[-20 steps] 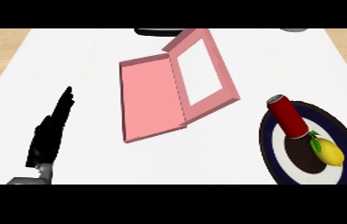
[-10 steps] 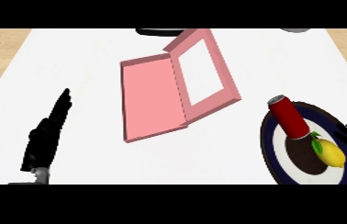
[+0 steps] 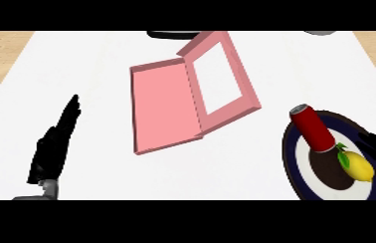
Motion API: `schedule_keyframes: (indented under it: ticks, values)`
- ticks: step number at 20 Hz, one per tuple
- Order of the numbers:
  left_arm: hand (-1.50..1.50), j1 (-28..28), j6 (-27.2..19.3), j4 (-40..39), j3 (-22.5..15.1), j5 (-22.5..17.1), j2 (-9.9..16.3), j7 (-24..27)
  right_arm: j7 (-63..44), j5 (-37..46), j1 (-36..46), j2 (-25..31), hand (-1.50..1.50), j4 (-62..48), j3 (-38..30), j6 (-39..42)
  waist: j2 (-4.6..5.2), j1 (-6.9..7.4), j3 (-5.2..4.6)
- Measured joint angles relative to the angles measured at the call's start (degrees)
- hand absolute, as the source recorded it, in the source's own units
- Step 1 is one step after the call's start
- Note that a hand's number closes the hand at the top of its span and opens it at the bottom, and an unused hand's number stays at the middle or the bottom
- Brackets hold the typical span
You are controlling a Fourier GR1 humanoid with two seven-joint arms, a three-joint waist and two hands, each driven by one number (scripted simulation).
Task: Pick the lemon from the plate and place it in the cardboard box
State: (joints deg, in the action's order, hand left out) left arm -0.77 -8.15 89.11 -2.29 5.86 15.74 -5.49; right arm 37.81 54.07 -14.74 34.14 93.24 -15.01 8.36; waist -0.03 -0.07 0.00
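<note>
Well to the right of the left hand [image 3: 53, 148], the plate [image 3: 294, 160] runs off the view's right and lower edges, so part of its rim is lost. The lemon [image 3: 358, 166] on it nearly meets the right edge. The hand's own forearm is cut off below. Far ahead, two dark things [image 3: 172, 35] [image 3: 323, 32] at the counter's far edge are too cropped to name.

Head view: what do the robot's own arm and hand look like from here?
The left hand shows clearly: a matte black hand with long, slim, tapering fingers, no markings visible. Below it sits a short grey cylindrical wrist piece with a lighter sheen. No cables or sleeve appear. Of the right hand, only the fingertips are in view, at the right edge.
</note>
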Motion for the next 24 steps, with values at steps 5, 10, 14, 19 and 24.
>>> schedule_keyframes:
  ticks: [5, 10, 14, 19, 24]
  values:
    - [0.00, -0.2, 1.7, 0.4, 1.7, 0.5, -0.6, -0.3, 0.7, 1.8, 1.3, -1.8, -1.50, -0.5, -1.2, 1.2, 0.00, -0.01, -0.01]
    - [0.00, -0.8, 2.5, 1.3, 2.2, 1.8, -1.6, -0.2, 1.3, 4.2, 2.8, -4.3, -1.50, -2.4, -1.1, 0.0, 0.00, 0.03, -0.01]
    - [0.00, -1.2, 3.6, 2.0, 2.9, 2.1, -2.0, -0.5, 1.6, 5.1, 3.8, -5.3, -1.50, -3.0, -1.4, 0.6, -0.01, 0.05, -0.02]
    - [0.00, -0.2, 4.5, 2.1, 3.8, 2.8, -2.4, -1.4, 2.2, 7.5, 3.9, -6.7, -1.50, -4.6, -1.0, -0.9, -0.01, 0.02, -0.05]
    - [0.00, 0.1, 4.6, 0.5, 4.2, 3.8, -3.8, 0.0, 2.2, 10.4, 6.7, -6.5, -1.50, -7.8, -1.0, -1.5, -0.08, 0.04, -0.29]
